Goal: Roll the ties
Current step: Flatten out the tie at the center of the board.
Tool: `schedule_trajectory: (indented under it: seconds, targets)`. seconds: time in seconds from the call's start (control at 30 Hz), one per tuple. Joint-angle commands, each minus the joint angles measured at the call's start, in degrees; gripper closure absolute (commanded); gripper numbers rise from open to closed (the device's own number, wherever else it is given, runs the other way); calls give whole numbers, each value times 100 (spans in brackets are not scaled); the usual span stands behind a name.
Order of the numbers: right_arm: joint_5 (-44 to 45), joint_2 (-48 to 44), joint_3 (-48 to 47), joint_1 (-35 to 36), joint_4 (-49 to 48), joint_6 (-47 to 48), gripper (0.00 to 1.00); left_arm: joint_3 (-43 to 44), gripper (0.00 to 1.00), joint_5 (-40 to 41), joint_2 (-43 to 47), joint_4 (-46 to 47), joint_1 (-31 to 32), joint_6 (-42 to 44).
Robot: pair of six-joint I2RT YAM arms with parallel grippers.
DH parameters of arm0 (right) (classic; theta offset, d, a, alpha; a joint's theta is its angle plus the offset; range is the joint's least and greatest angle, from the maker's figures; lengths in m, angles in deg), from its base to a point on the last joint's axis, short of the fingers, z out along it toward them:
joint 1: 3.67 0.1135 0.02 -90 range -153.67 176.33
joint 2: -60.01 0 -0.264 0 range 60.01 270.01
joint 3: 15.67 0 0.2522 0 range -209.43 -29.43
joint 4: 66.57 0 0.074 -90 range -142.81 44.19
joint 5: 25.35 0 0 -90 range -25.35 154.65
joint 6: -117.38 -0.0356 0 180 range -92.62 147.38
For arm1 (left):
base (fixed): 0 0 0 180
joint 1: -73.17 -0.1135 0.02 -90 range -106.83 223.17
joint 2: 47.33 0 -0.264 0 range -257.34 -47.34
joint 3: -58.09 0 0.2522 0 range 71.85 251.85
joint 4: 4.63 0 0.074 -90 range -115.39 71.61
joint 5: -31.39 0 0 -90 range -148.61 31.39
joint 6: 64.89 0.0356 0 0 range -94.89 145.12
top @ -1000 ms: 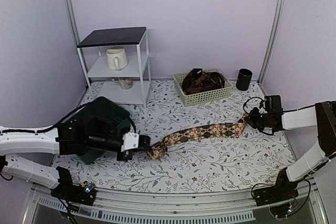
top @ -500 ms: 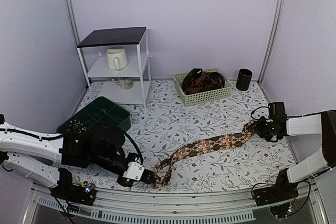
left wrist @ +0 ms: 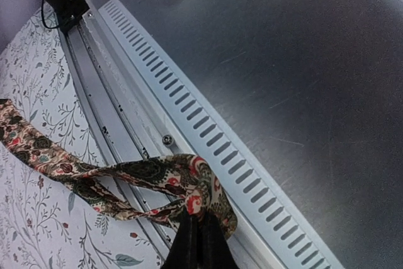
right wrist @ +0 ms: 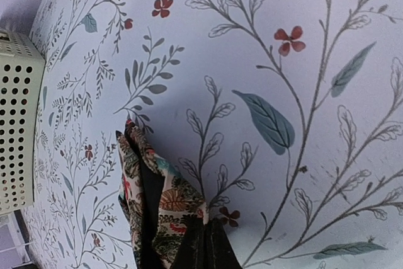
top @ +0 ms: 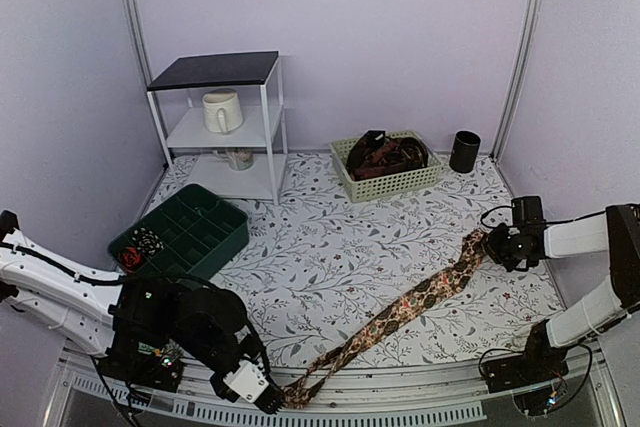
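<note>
table (top: 330, 247) edge: tie (top: 410, 302) end, left hand (top: 277, 399)

One stretched tie (top: 425, 290), one basket (top: 395, 183)

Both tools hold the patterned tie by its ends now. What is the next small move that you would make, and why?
Probably move the left tool inward over the table. It grips one end of the tie out above the slotted rail, beyond the table's edge, while the right tool grips the other end; rolling likely needs the tie lying on the surface.
</note>
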Motion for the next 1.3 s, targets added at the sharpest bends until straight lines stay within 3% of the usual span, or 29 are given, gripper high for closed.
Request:
schedule_trajectory:
  seconds: [0.0, 0.13, 0.4, 0.63, 0.8, 1.0, 1.17, 1.27]
  targets:
    - [-222, 349, -279, -37, -720, -202, 99, 31, 100, 613, -10, -181, 128, 440]
    - [-633, 815, -581, -43, -1339, -295, 100, 11, 100, 1590, -32, -368, -50, 1108]
    - [-805, 1495, -1327, -72, -1970, -492, 100, 113, 100, 1893, 133, -204, -1394, 2268]
    - [-1079, 1985, -1878, -106, -2300, -432, 100, 479, 100, 2330, -275, -47, -2254, 3365]
    - [-995, 2012, -1664, -277, -2323, -315, 100, 218, 100, 1993, -289, 57, -2103, 3089]
    - [-1304, 2196, -1082, -735, -2152, -809, 100, -140, 100, 1540, -556, 175, -1674, 2492]
    - [-1335, 2098, -954, -746, -1702, -755, 90, -89, 100, 1517, -966, 174, -1518, 2257]
    - [-1010, 1861, -1107, -734, -831, -699, 82, -145, 93, 1508, -1090, 188, -1347, 2090]
